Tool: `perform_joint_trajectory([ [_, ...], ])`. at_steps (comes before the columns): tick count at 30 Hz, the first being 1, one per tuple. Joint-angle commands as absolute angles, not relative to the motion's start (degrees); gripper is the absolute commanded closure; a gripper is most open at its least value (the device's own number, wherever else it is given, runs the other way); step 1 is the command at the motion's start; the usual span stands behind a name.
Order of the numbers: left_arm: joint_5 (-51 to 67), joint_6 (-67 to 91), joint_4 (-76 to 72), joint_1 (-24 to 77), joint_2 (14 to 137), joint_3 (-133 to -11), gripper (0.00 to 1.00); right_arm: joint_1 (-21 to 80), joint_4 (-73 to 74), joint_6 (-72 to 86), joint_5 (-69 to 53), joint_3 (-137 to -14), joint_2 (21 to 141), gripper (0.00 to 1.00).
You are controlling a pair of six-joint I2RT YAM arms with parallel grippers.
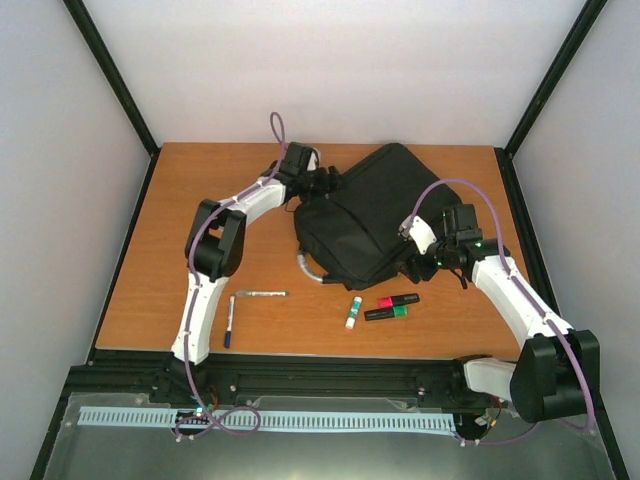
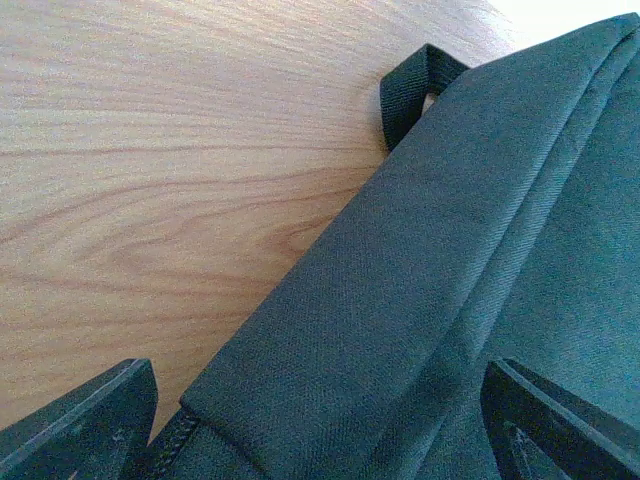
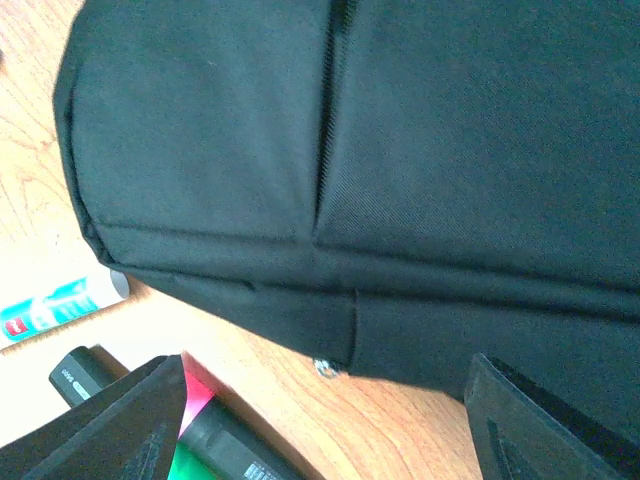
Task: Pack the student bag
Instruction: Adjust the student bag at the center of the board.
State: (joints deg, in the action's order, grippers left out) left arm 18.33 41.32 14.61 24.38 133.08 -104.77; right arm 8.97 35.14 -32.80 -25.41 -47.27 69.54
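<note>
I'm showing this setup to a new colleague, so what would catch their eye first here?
The large black student bag lies slanted across the middle of the wooden table, with the left gripper and right gripper open at its opposite sides. Nearer the front edge, a white pen, a pink highlighter and a green highlighter lie loose.

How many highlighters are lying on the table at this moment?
2. A pink highlighter and a green highlighter lie side by side on the table, on the near side of the student bag. More may be hidden under the bag.
</note>
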Motion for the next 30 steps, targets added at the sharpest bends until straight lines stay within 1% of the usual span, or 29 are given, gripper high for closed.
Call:
perform_joint_trajectory([
  [1,22.47,39.09,18.01,26.7,137.73,-115.7,0.08,8.88,35.5,-33.44,-25.09,-47.22,69.83,0.22],
  [4,19.07,35.83,22.26,26.72,137.61,-121.04,0.05,8.88,35.42,-33.39,-24.98,-47.25,69.87,0.22],
  [7,12.81,31.05,28.81,26.65,135.5,-125.46,0.03,8.88,35.35,-33.47,-24.88,-47.27,69.94,0.22],
  [12,0.32,28.6,38.13,26.67,127.75,-125.0,0.02,8.88,35.05,-33.16,-24.77,-47.37,70.18,0.22],
  [14,-3.53,28.56,40.42,26.76,122.75,-121.82,0.02,8.88,34.91,-32.65,-24.66,-47.58,70.45,0.22],
  [15,-4.55,29.12,40.07,26.85,120.11,-118.31,0.02,8.88,34.87,-32.43,-24.54,-47.67,70.63,0.22],
  [18,-5.42,30.37,39.56,27.46,113.08,-109.44,0.04,8.88,34.63,-31.88,-24.16,-47.9,70.99,0.23],
  [20,-5.98,31.27,41.28,28.68,110.05,-105.69,0.06,8.88,34.51,-31.54,-23.92,-48.06,71.14,0.23],
  [27,-8.09,30.79,49.29,37.08,101.42,-95.9,0.12,8.88,33.3,-29.67,-21.09,-48.43,71.19,0.23],
  [29,-6.68,30.3,51.25,40.14,100.35,-92.28,0.15,8.88,32.81,-29.46,-19.64,-48.28,71.19,0.23],
  [30,-2.93,29.3,51.72,41.35,99.87,-90.1,0.18,8.88,32.24,-29.4,-18.46,-48.07,71.15,0.23],
])
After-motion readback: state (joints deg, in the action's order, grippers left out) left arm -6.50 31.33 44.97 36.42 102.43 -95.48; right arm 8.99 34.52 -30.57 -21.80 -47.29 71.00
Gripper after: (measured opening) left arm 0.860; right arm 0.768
